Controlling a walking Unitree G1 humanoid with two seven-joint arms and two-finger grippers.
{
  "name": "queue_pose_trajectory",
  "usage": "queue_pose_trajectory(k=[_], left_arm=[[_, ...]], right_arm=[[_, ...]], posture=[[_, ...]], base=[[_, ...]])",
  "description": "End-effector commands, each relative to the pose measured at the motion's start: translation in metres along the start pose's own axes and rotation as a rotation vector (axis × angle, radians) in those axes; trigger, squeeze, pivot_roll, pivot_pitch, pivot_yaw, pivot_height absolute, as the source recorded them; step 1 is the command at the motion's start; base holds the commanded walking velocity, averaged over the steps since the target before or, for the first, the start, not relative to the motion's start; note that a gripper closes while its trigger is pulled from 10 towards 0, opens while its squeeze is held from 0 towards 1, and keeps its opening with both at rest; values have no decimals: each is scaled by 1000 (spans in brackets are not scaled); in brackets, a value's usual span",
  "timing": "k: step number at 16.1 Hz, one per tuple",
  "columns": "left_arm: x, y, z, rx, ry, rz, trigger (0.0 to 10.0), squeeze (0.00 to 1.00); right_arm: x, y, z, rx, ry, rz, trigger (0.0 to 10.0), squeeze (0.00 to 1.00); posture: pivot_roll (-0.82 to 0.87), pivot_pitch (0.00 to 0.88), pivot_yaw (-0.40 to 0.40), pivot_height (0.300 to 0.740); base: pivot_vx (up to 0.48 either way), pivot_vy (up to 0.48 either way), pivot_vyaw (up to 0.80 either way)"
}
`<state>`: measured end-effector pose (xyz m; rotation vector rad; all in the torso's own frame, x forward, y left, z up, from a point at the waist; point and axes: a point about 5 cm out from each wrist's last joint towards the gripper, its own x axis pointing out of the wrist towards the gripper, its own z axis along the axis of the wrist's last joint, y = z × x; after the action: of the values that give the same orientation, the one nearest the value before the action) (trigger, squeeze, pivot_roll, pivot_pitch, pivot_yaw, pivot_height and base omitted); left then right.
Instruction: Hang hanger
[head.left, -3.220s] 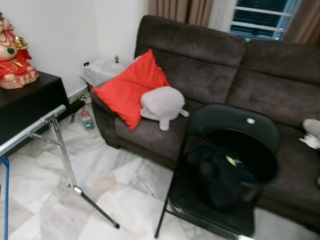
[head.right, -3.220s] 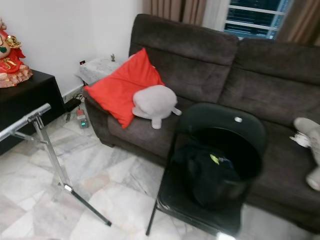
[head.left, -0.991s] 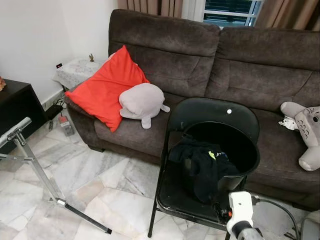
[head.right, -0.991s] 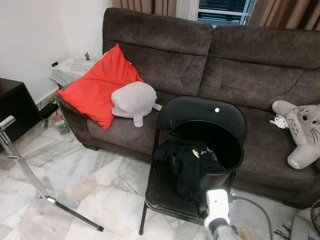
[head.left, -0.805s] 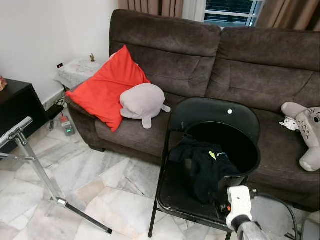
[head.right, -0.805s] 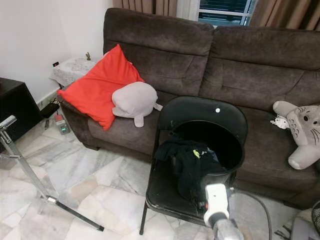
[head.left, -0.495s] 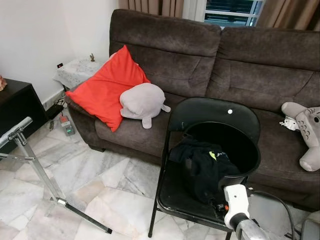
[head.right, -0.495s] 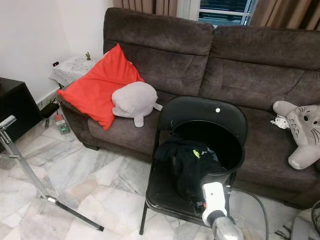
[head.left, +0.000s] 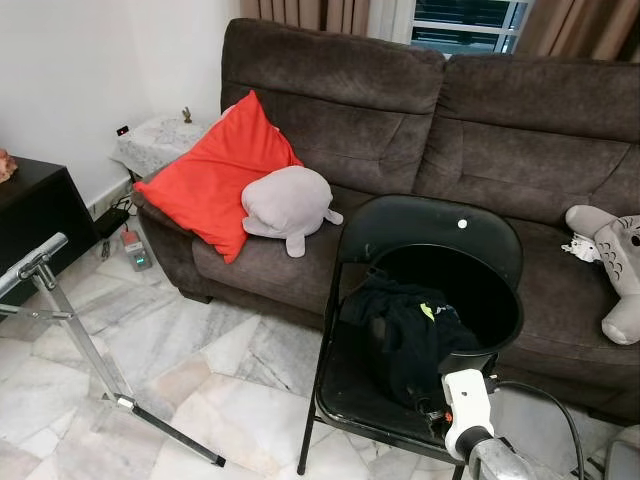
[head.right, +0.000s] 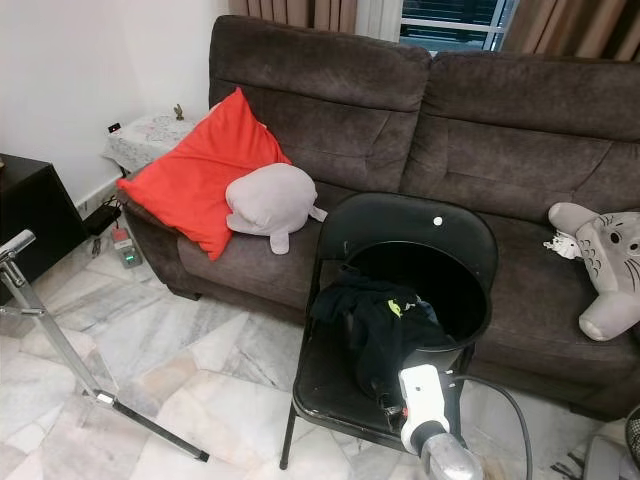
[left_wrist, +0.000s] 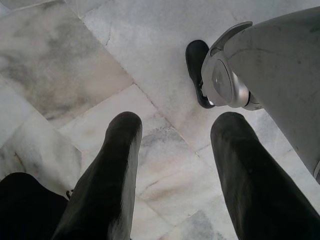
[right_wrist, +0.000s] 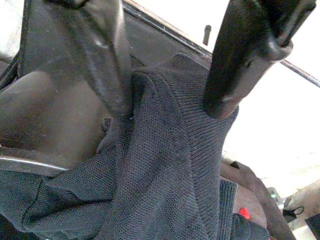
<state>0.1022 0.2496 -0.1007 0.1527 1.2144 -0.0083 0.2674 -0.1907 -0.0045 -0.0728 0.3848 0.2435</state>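
A black folding chair (head.left: 350, 385) stands before the sofa and carries a black round basket (head.left: 500, 300). A dark knitted garment (head.left: 400, 335) spills over the basket's front edge. My right arm (head.left: 465, 415) reaches up from the lower edge toward that garment. In the right wrist view my right gripper (right_wrist: 167, 102) is open, its fingers (right_wrist: 102, 55) just above the knitted garment (right_wrist: 170, 165), which lies between and below them. My left gripper (left_wrist: 178, 125) hangs open over the marble floor. A metal rack leg (head.left: 75, 330) stands at the left.
A brown sofa (head.left: 520, 140) fills the back, with a red cushion (head.left: 215, 175), a grey plush (head.left: 285, 205) and a plush toy (head.left: 615, 285) on it. A black cabinet (head.left: 30, 205) sits at far left. Marble floor (head.left: 200, 370) lies open left of the chair. My own foot (left_wrist: 197, 70) shows in the left wrist view.
My right arm has crept a little to the left and nearer to the garment at the basket's front. The camera has shifted slightly since three seconds ago; the furniture has not moved.
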Motion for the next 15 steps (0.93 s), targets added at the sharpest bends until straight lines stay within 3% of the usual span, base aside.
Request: queue_pose_trajectory(k=[1, 3, 5, 11, 15], left_arm=[[-1, 4, -1, 6, 7, 9, 10000, 0], [-1, 4, -1, 7, 6, 9, 10000, 0], [-1, 4, -1, 8, 7, 10, 10000, 0], [-1, 4, 0, 15, 7, 8, 10000, 0], [0, 3, 0, 14, 5, 9, 10000, 0]], right_arm=[[2, -3, 4, -6, -11, -13, 0, 0], [2, -3, 5, -9, -10, -9, 510, 0], [3, -2, 5, -11, -14, -11, 0, 0], [4, -1, 10, -14, -49, -28, 0, 0], [-5, 2, 24, -35, -175, -100, 0, 0]], posture=[[67, 0, -14, 740], [67, 0, -14, 740], [67, 0, -14, 740], [61, 0, -14, 740], [60, 0, -19, 740]], base=[[0, 0, 0], [0, 0, 0], [0, 0, 0], [0, 0, 0], [0, 0, 0]])
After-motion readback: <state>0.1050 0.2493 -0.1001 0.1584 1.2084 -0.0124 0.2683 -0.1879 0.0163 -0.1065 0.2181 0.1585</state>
